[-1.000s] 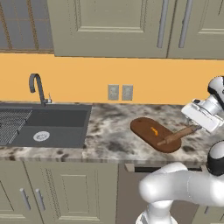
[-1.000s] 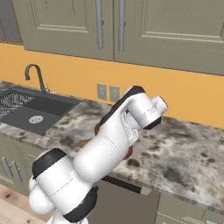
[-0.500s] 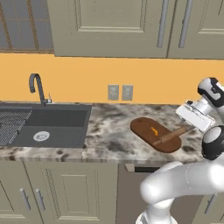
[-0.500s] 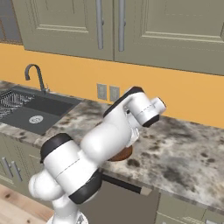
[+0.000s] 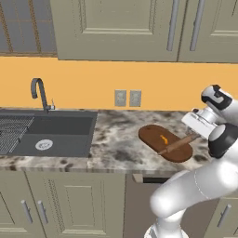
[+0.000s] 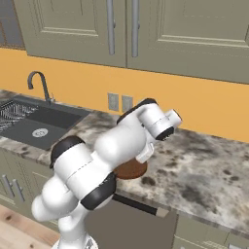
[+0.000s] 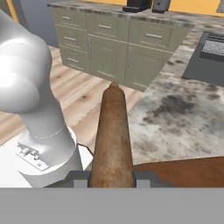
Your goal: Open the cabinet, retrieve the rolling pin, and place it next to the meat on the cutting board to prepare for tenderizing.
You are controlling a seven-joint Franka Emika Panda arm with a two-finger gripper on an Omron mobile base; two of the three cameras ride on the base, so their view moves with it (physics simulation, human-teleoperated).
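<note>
Fingers [image 7: 142, 178] are pressing on both sides of the rolling pin [image 7: 112, 140], so the gripper [image 7: 112, 179] is clamped shut on it and carrying it. In the hand view the pin is running straight out ahead of the gripper, its far knob pointing past the counter edge toward the wooden floor [image 7: 74, 94] and a row of drawer units [image 7: 109, 48] well beyond.

From the left base view the gripper [image 5: 194, 135] is hovering at the right end of the cutting board [image 5: 151, 135], with the rolling pin [image 5: 175, 145] slanting down and away from it across the board's near right half. I cannot tell whether the pin is touching the board or hanging just above it. The meat [image 5: 163, 139] is lying on the board just beyond the pin, a little toward the board's middle, apart from the fingers.

The board's near edge is sitting close to the front lip of the counter [image 5: 116, 148], so little room is remaining on that side of the gripper. Far more open stone is stretching away past the board's far end toward the sink [image 5: 51, 135]. Above the gripper, the cabinet [image 5: 139, 28] doors are showing flush and closed, their long handles [image 5: 173, 25] well overhead.

In the right base view the arm's own bulk is covering most of the cutting board [image 6: 131, 170].
</note>
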